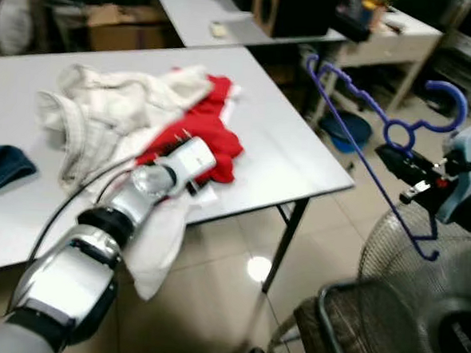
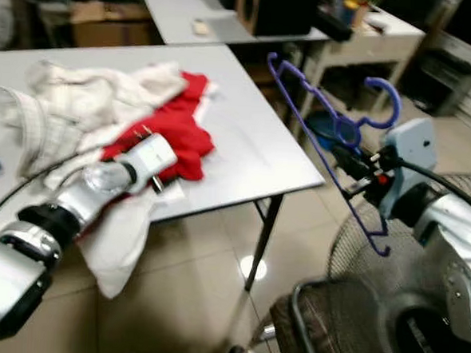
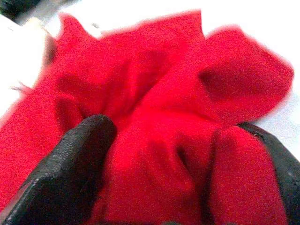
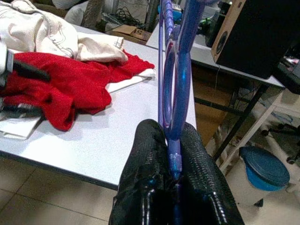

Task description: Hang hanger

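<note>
The right gripper (image 4: 173, 176) has its fingers clamped on the blue hanger (image 1: 365, 144) and holds it in the air beside the table (image 1: 300, 160), above a fan (image 1: 422, 268). The left gripper (image 3: 159, 154) has its fingers apart, pushed into the red cloth (image 1: 210, 131) on the table. It seems the cloth is not yet on the hanger, so dressing and hanging are left. The hanger's long axis runs slanted, its far end toward the table's back, and the hook points up.

Cluttered home room: folding tables (image 1: 300, 160), fan (image 1: 422, 268).
</note>
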Tool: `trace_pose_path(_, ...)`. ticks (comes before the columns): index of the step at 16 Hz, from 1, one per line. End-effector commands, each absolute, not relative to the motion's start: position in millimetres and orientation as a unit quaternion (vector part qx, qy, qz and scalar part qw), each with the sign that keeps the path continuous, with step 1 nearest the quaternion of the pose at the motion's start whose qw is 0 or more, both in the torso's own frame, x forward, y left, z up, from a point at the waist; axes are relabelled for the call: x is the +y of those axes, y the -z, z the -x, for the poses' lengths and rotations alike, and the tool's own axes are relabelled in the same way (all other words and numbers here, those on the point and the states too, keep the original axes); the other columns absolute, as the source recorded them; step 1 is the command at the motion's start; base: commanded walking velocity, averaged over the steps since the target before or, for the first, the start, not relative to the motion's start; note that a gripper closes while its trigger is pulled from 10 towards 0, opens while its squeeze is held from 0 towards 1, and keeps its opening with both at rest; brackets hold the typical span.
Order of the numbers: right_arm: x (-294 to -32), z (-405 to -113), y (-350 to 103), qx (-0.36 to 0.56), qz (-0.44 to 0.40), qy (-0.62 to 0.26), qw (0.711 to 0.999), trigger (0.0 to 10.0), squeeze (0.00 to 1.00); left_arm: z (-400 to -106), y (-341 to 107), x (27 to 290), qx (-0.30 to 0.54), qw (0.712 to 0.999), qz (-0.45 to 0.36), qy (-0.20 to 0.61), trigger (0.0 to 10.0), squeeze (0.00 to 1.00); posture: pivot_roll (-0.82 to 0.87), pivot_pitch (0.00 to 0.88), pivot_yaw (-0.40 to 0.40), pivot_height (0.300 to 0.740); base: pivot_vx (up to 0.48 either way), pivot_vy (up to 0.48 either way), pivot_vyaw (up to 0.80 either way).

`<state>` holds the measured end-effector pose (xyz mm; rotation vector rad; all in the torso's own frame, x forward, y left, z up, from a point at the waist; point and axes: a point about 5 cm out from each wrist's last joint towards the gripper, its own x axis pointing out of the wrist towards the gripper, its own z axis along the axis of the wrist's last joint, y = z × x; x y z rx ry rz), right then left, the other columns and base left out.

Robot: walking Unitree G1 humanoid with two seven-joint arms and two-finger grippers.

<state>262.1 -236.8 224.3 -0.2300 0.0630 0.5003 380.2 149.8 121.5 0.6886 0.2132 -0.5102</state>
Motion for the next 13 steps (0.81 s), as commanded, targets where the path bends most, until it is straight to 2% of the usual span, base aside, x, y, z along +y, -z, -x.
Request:
trace_pose_path(1, -231, -266, -227, 0.019, 0.114, -0.251, 0.961, 10.0, 0.0, -388, -148, 136, 0.032, 0.92, -0.29, 0.262, 10.0, 0.0, -0.21, 0.039, -0.029, 0.74, 0.0, 0.0, 0.0)
trace_pose_path(2, -226, -267, -226, 0.017, 0.103, -0.256, 0.961, 10.0, 0.0, -385, -160, 123, -0.003, 0.929, -0.187, 0.318, 10.0, 0.0, -0.2, 0.036, -0.032, 0.74, 0.0, 0.0, 0.0)
trace_pose_path(5, -216, -270, -228, -0.001, 0.073, -0.245, 0.967, 10.0, 0.0, -376, -177, 113, -0.049, 0.919, -0.068, 0.385, 10.0, 0.0, -0.19, 0.04, -0.035, 0.74, 0.0, 0.0, 0.0)
trace_pose_path(7, -196, -273, -234, -0.038, 0.019, -0.225, 0.973, 10.0, 0.0, -354, -210, 120, -0.108, 0.908, 0.021, 0.404, 10.0, 0.0, -0.18, 0.041, -0.022, 0.74, 0.0, 0.0, 0.0)
trace_pose_path(9, -187, -271, -229, -0.057, 0.008, -0.198, 0.979, 10.0, 0.0, -338, -232, 131, -0.156, 0.915, 0.032, 0.37, 10.0, 0.0, -0.17, 0.031, -0.02, 0.74, 0.0, 0.0, 0.0)
trace_pose_path(10, -181, -269, -219, -0.048, 0.004, -0.162, 0.986, 10.0, 0.0, -327, -236, 142, -0.167, 0.932, 0.023, 0.321, 10.0, 0.0, -0.16, 0.018, -0.023, 0.74, 0.0, 0.0, 0.0)
trace_pose_path(11, -179, -267, -213, -0.042, 0.016, -0.146, 0.988, 10.0, 0.0, -320, -232, 148, -0.151, 0.941, 0.01, 0.304, 10.0, 0.0, -0.15, 0.013, -0.028, 0.74, 0.0, 0.0, 0.0)
trace_pose_path(13, -166, -253, -199, -0.04, 0.026, -0.107, 0.993, 10.0, 0.0, -286, -207, 167, -0.104, 0.964, -0.053, 0.24, 10.0, 0.0, -0.11, 0.0, -0.044, 0.74, 0.0, 0.0, 0.0)
